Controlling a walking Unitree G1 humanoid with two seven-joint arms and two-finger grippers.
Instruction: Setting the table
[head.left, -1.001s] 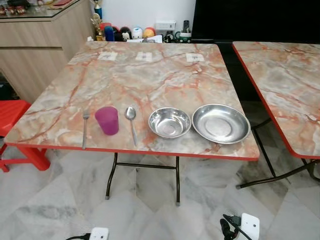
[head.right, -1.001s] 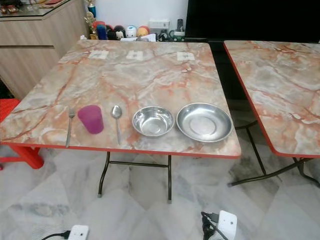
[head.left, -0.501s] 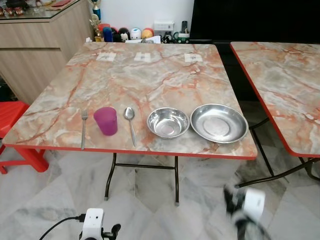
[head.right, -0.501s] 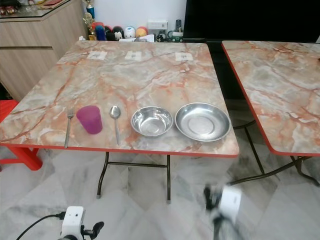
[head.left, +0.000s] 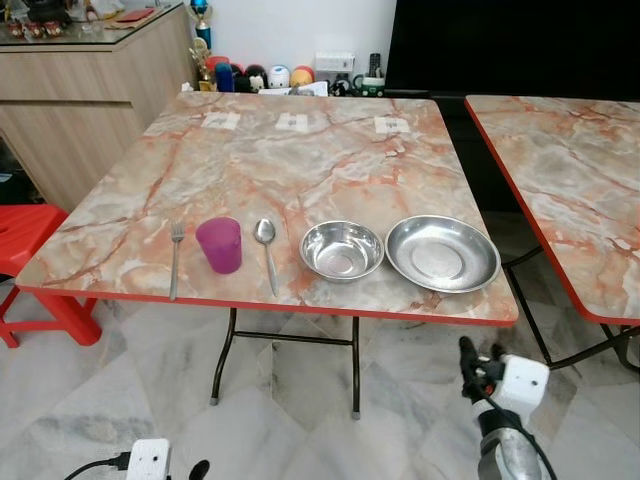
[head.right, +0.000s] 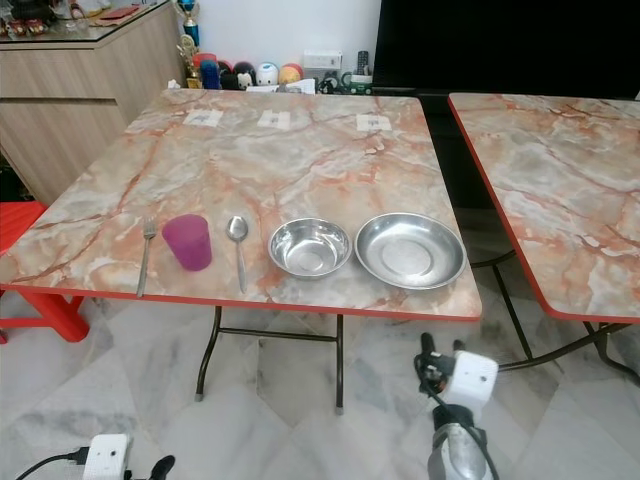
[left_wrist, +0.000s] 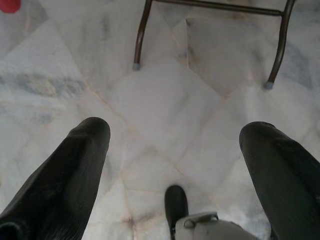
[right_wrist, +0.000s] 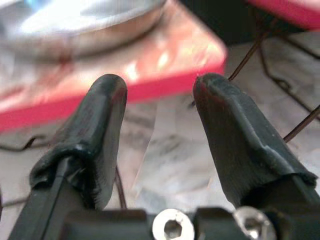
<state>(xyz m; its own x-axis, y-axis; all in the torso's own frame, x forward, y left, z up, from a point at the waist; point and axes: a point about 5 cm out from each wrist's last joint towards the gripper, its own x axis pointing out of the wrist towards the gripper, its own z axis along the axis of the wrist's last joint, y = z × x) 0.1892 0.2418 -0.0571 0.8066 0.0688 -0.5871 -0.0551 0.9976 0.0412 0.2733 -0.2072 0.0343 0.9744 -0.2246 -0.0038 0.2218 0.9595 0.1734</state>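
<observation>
A marble-patterned counter with a red edge carries 5 things in a row along its near side: a fork, a purple cup, a spoon, a steel bowl and a wide steel plate. The cup stands upright between fork and spoon, close to both but touching neither; bowl and plate sit just beside each other, rims nearly meeting.

The right gripper is raised in front of the counter's near right corner, about level with its edge — its jaws are parted with a moderate gap and hold nothing. Its wrist view is blurred, but what looks like the plate's rim and the red edge lie beyond the fingers.

The left gripper hangs low over the pale tiled floor, jaws spread wide and empty — 2 dark counter legs stand ahead of it.

A second, similar counter stands to the right, a red stool to the left.
</observation>
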